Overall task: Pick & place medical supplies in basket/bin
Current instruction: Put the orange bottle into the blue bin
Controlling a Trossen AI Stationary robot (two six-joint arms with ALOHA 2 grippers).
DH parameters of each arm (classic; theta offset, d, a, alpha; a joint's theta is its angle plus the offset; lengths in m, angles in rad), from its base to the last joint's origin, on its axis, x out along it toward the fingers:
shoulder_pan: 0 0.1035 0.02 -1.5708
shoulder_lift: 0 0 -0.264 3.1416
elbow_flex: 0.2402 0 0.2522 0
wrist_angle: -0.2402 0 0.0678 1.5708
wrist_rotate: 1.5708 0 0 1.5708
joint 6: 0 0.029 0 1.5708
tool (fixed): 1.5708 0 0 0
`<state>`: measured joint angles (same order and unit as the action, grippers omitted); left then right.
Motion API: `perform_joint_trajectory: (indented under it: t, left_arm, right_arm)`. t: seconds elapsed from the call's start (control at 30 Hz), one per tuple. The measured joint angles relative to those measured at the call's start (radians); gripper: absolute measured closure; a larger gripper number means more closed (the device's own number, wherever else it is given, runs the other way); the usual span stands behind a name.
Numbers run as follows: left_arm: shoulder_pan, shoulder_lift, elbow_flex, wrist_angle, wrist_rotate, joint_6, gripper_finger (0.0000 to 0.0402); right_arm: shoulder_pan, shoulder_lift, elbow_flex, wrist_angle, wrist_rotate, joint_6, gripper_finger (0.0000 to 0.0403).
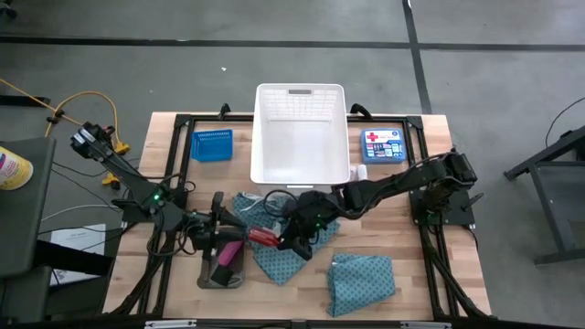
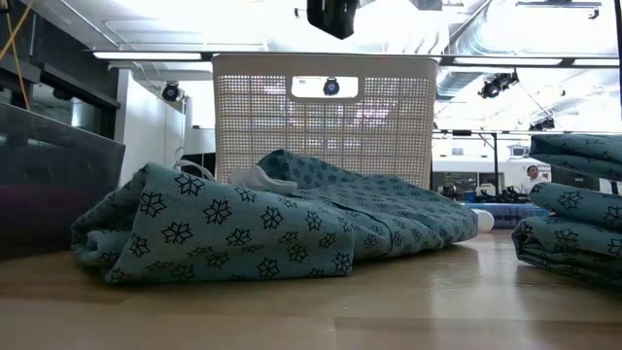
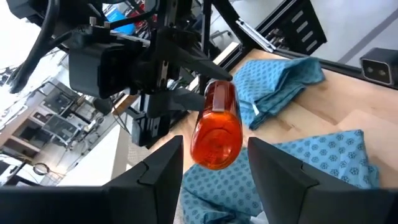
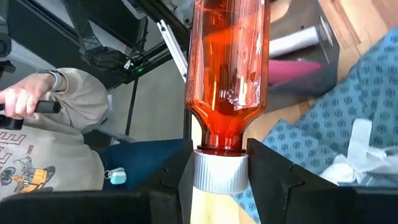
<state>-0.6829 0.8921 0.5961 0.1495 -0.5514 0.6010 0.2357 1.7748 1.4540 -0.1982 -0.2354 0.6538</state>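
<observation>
Wood tabletop (image 1: 430,274), grey floor around it. Near edge: folded teal cloth (image 1: 361,281) lying apart, 2nd teal cloth (image 1: 274,256) spread mid-table, white ties barely visible. Grey tray (image 1: 222,274) at front left holds pink cylinder (image 1: 228,251); other tray contents too dark to ID.

Right gripper (image 1: 279,239) over the spread cloth, jaws clamped on white cap end of an orange-red bottle (image 4: 227,74). In high view the bottle is just a red sliver. Left gripper (image 1: 219,239) just beside, above the tray; fingers (image 3: 155,180) straddle the bottle's far end, but contact is unclear, so can't tell whether it grips.

Low view: cloths block only the lower part, just a dark gripper tip visible at top edge.

Farther back: white basket (image 1: 302,137), inside looks bare. Blue mesh basket (image 1: 211,144) to its left, blue first-aid box (image 1: 383,144) to its right. Small white tube (image 1: 360,172) by white basket's corner, hard to make out.

Right wrist view: seated person (image 4: 56,143) beyond table, cut off by frame.
</observation>
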Motion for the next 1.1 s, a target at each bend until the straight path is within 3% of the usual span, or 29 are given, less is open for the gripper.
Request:
perform_joint_trajectory:
  t: [0.13,0.67,1.1]
  left_arm:
    - [0.022,0.0,0.0,0.017,0.005,0.0,0.0229]
    - [0.175,-0.001,0.0,0.036,0.241,-0.013,0.0229]
    - [0.183,0.0,-0.001,0.039,0.249,-0.016,0.0258]
  right_arm:
    - [-0.008,0.0,0.0,0.025,-0.003,-0.009,0.0291]
    - [-0.048,0.0,0.0,0.053,-0.034,-0.074,0.0291]
    - [-0.048,0.0,0.0,0.053,-0.036,-0.075,0.0291]
